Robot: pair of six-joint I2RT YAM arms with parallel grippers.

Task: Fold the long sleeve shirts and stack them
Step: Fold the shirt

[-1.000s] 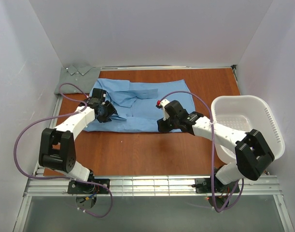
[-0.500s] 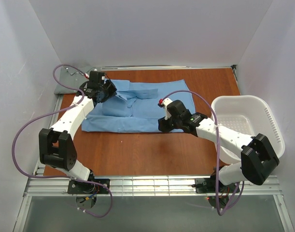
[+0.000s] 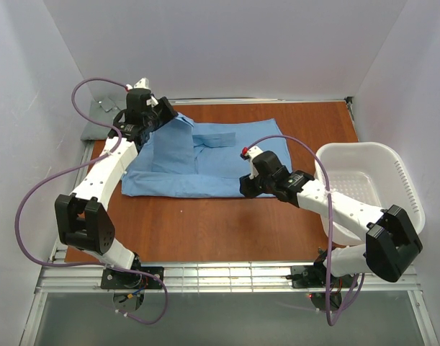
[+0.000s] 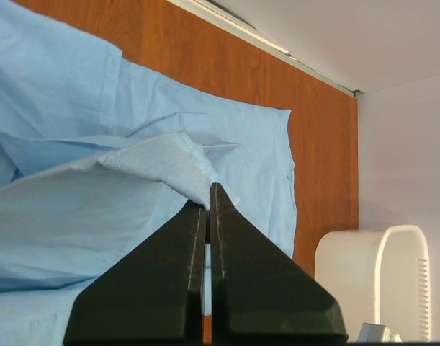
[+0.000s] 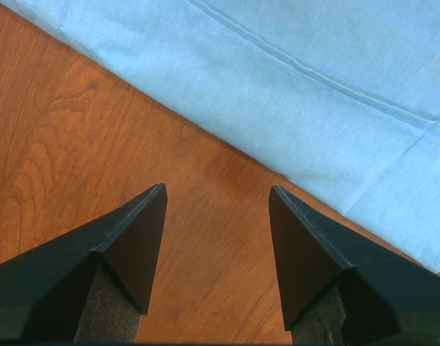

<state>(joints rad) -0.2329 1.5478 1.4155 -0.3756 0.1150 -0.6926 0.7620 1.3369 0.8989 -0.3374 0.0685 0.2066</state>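
Plain white walls (image 3: 227, 50) close in a brown wooden worktop (image 3: 205, 231), with a white laundry basket (image 3: 407, 180) at its right edge. The light blue shirt (image 3: 205, 166) lies spread across the far middle of the worktop. The grey-green shirt (image 3: 92, 131) is bunched in the far left corner, mostly hidden behind the left arm.

The left gripper (image 3: 164, 115) hangs above the blue shirt's far left part. Its jaws are pressed tight together on a pinch of blue cloth, and a flap of the shirt rises off the worktop to meet them. The right gripper (image 5: 216, 191) hovers over bare wood just beside the shirt's near hem, its jaws partly apart and holding nothing.

The cloth looks thin, light and limp. It will likely sag and drape from any single pinch and may slide on the smooth wood. A hem, seam or corner probably gives the firmest hold, with the second gripper taking the matching edge so the fold lands straight.
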